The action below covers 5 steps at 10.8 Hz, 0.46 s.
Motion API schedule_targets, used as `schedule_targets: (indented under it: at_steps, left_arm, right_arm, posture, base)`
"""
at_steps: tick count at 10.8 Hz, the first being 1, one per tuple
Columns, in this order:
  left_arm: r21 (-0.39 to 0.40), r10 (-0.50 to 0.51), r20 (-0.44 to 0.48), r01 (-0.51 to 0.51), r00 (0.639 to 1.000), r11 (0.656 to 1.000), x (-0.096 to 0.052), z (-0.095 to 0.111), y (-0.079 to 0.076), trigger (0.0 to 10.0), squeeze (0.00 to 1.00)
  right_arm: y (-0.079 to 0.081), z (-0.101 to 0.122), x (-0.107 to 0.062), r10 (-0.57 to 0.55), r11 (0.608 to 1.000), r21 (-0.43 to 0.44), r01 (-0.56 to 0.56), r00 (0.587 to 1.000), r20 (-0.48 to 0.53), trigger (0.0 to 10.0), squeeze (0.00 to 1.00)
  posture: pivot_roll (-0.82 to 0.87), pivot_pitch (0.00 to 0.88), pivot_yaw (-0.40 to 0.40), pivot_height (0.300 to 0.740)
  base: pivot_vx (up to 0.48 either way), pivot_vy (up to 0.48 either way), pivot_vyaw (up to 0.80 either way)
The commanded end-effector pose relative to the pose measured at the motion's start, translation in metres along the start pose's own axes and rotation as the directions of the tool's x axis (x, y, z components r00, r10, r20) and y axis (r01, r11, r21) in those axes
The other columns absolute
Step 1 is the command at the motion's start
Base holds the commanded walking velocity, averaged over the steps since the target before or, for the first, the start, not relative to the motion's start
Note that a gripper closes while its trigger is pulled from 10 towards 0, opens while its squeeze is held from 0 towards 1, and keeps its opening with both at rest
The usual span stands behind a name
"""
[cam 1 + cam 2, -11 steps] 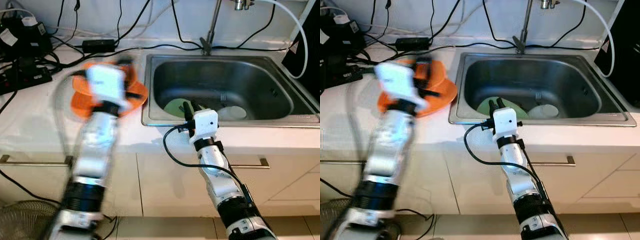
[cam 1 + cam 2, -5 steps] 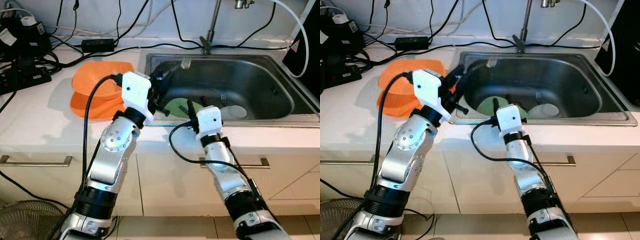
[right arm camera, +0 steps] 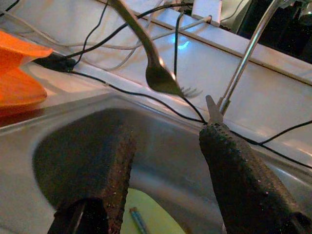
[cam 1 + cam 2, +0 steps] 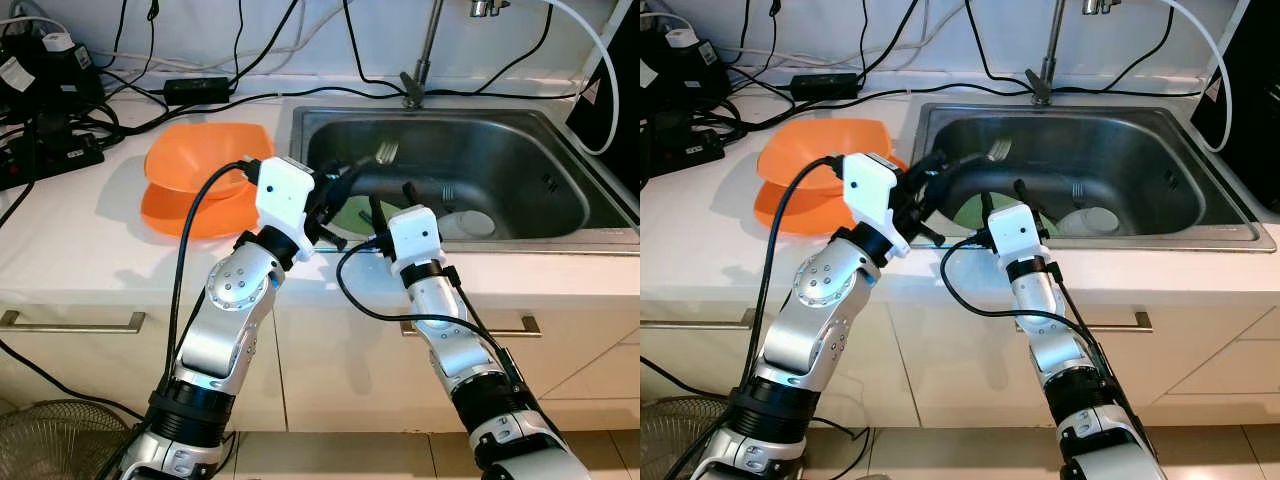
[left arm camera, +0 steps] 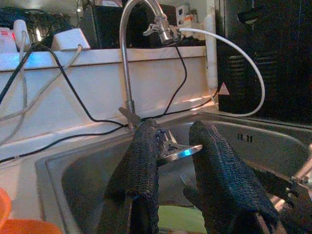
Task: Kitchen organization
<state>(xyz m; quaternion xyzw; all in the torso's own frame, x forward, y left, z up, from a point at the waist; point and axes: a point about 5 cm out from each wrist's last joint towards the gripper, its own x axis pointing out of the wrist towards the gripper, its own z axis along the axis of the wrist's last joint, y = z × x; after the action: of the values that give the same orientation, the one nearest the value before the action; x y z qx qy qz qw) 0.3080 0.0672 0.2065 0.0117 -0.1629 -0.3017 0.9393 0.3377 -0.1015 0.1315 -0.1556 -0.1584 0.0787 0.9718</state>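
Two grippers meet at the sink (image 4: 560,235), one carrying a fork (image 4: 385,153).

Left gripper (image 5: 171,148) pinches the fork handle between its black fingers (image 5: 141,165), holding it above the sink's front-left corner, tines toward the faucet (image 4: 425,50). Right gripper (image 3: 165,180) hovers at the sink's front rim, fingers spread wide and holding nothing. Inside the sink lie a green plate (image 4: 352,215) and a white dish (image 4: 468,224). Left of the sink, stacked orange bowls (image 4: 195,185) sit on the counter (image 4: 60,250).
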Motion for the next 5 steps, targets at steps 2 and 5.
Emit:
schedule_targets:
  at_steps: [2, 5]
  left_arm:
    - [-0.008, -0.048, -0.008, 0.048, 0.999, 0.999, 0.001, 0.001, -0.007, 10.0, 0.00]
    - [-0.016, -0.093, -0.043, 0.093, 0.995, 0.996, -0.001, -0.004, -0.012, 10.0, 0.00]
  right_arm:
    - [0.005, 0.013, 0.009, 0.023, 1.000, -0.013, -0.022, 0.998, 0.056, 10.0, 0.00]
    - [0.005, 0.020, 0.014, 0.019, 1.000, -0.015, -0.018, 0.997, 0.081, 10.0, 0.00]
  posture:
    - [0.13, 0.000, 0.021, 0.740]
    - [0.13, 0.000, 0.026, 0.740]
  base:
    - [0.000, 0.000, 0.00]
    - [0.000, 0.000, 0.00]
